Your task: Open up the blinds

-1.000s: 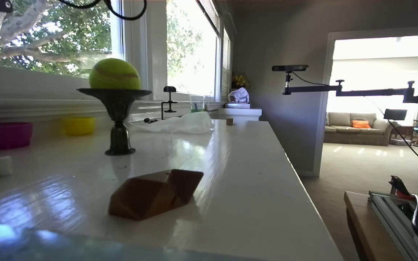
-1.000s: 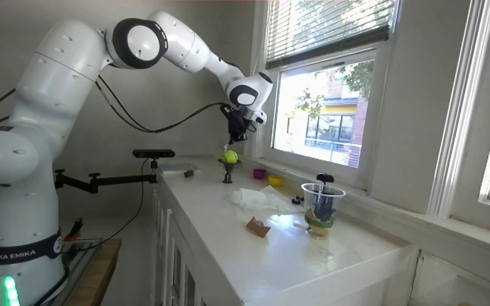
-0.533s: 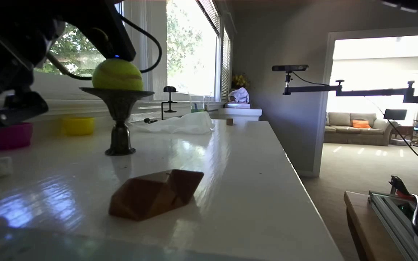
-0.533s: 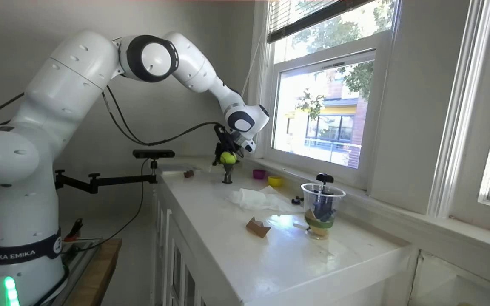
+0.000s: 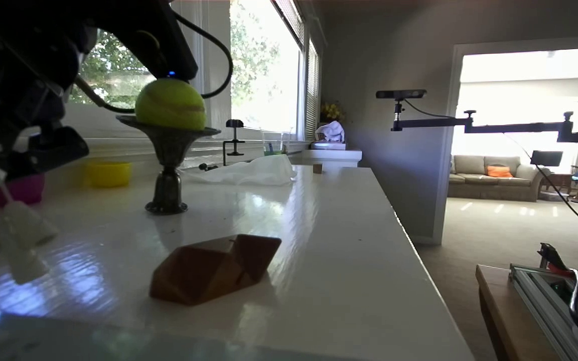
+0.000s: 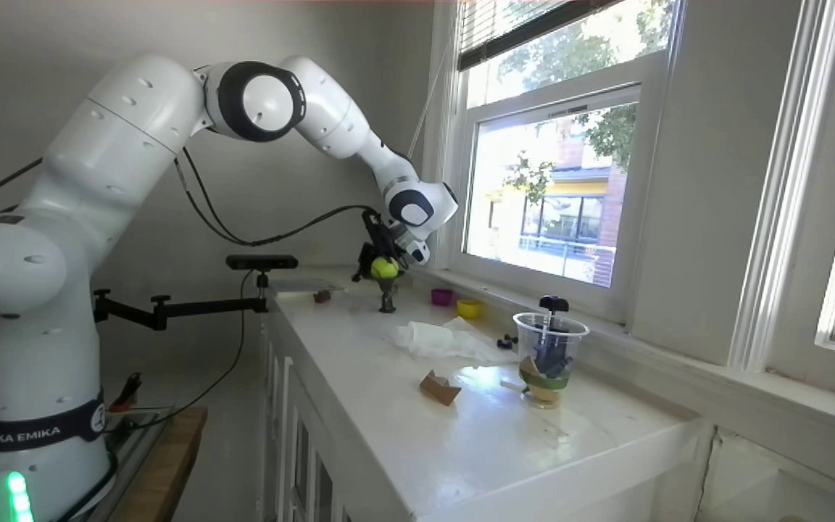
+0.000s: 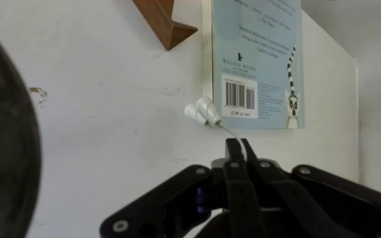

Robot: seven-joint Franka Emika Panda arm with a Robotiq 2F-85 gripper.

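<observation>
The white slatted blinds [image 6: 501, 25] hang at the top of the window, their dark bottom rail slanting up to the right. Their pull cord [image 6: 428, 109] runs down behind the arm. My gripper [image 7: 240, 145] is shut on the white cord, just above its two white tassels [image 7: 203, 110]. In exterior views the gripper [image 6: 358, 275] is low over the counter beside the tennis ball, and the tassels [image 5: 25, 240] hang under the finger [image 5: 63, 150].
A tennis ball [image 5: 170, 104] sits on a tilted metal stand [image 5: 167, 185], with the gripper's black housing right against or behind it. A book [image 7: 260, 66] and a brown faceted object [image 5: 213, 271] lie nearby. Bowls [image 6: 469, 309] and a plastic cup [image 6: 549, 359] stand along the window side.
The gripper has moved down, holding the cord. The blinds' bottom rail has risen and slants more. The ball and stand now lean over, where they stood upright before.
</observation>
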